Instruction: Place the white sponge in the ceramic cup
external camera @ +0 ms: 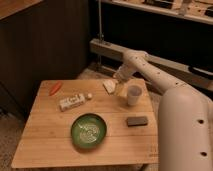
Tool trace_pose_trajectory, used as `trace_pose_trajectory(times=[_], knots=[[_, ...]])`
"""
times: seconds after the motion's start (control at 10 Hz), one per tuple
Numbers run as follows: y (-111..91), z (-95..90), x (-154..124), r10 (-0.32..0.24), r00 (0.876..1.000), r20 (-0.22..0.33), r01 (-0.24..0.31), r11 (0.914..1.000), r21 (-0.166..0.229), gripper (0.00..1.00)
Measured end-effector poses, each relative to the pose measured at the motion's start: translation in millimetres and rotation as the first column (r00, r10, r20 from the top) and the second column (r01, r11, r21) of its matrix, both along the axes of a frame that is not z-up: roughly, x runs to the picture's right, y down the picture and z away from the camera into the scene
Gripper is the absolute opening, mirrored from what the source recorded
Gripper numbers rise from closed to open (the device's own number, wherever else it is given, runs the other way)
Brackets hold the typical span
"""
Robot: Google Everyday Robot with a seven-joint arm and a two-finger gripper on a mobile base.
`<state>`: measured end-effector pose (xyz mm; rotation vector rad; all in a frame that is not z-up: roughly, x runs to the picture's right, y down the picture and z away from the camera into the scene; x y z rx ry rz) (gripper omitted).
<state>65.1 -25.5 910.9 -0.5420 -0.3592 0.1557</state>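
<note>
The white sponge (109,86) lies flat on the wooden table (55,145) near its far edge. The ceramic cup (133,94) stands upright just right of it. My gripper (119,88) hangs down from the white arm (136,59) and hovers above the table between the sponge and the cup, right beside the sponge's right edge. I cannot tell whether it touches the sponge.
A green plate (88,131) sits at the table's middle front. A white labelled bottle (74,101) lies left of centre, an orange item (55,88) at the far left, and a dark grey block (136,120) in front of the cup. My white body (185,135) fills the right.
</note>
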Motion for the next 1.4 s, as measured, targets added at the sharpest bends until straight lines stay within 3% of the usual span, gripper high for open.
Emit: trace_pose_trajectory(times=[0.3,0.6,1.0,1.1,1.4], knots=[[-4.7,6.3,-1.2,0.101,0.995,-0.016,-0.100,0.9942,0.040,0.80],[-6.1,17.9,6.5,0.257,0.963,-0.085,-0.252,0.9655,0.064,0.80],[-21.2,41.8,18.8,0.313,0.943,-0.115,-0.303,0.9481,0.098,0.80],[-21.2,47.8,18.9,0.325,0.938,-0.119,-0.315,0.9446,0.091,0.80],[-14.0,74.5,29.4,0.392,0.915,-0.094,-0.391,0.9199,0.031,0.80]])
